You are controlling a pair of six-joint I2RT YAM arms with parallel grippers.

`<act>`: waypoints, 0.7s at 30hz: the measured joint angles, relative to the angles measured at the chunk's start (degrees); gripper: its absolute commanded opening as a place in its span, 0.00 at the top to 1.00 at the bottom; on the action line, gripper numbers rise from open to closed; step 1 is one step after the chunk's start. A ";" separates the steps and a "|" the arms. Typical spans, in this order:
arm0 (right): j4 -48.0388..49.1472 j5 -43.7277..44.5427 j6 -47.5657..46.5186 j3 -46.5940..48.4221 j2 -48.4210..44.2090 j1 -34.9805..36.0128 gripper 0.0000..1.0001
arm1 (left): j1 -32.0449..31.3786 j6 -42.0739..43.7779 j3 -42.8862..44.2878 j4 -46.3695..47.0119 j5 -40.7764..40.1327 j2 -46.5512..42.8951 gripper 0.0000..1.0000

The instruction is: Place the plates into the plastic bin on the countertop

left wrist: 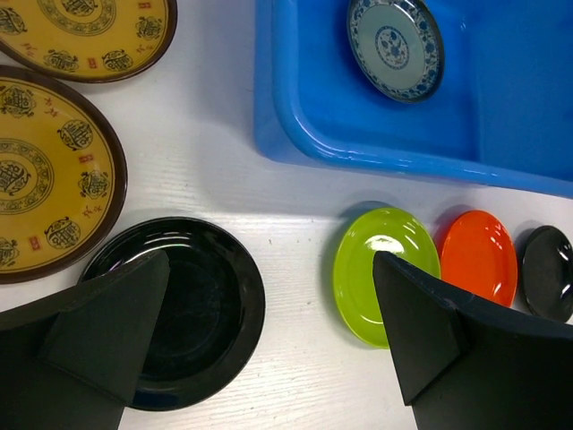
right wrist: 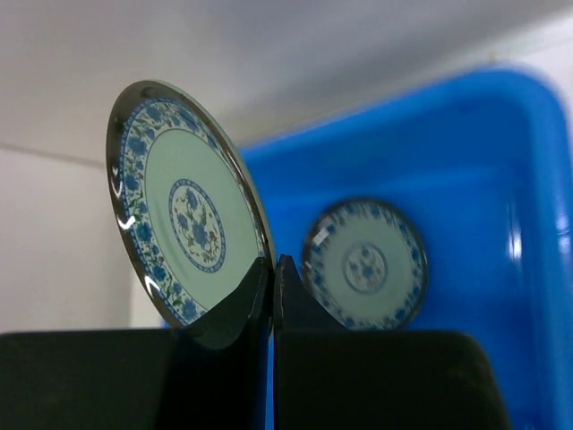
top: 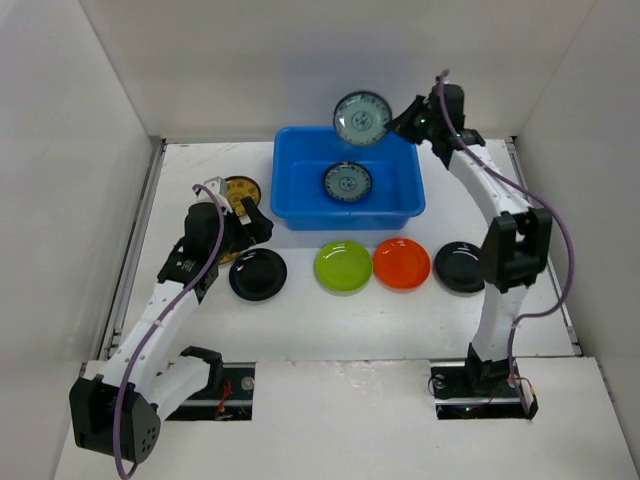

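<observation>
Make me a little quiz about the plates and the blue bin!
1. True or false: the right gripper holds a patterned plate over the bin.
2. How many plates lie inside the bin?
3. The left gripper is: A) open, B) shut on a plate, C) inside the bin.

Key: 1 true; 2 one; 3 A.

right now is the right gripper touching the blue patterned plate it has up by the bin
Touching. The right wrist view shows the right gripper shut on the lower rim of the blue patterned plate, which stands on edge with no gap at the pinch.
</observation>
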 measured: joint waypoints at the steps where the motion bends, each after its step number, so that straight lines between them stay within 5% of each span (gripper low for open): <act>1: -1.99 -0.28 -0.57 1.46 2.75 0.83 0.99 | 0.02 0.00 0.00 -0.20 0.00 -0.39 0.00; 13: -14.38 -0.57 -4.35 3.48 16.11 2.89 0.96 | 2.40 0.02 0.00 -2.21 -0.02 -3.58 0.00; 21: -17.29 -0.85 -7.19 6.36 16.11 3.69 0.76 | 2.78 0.02 0.00 -2.54 0.00 -3.52 0.00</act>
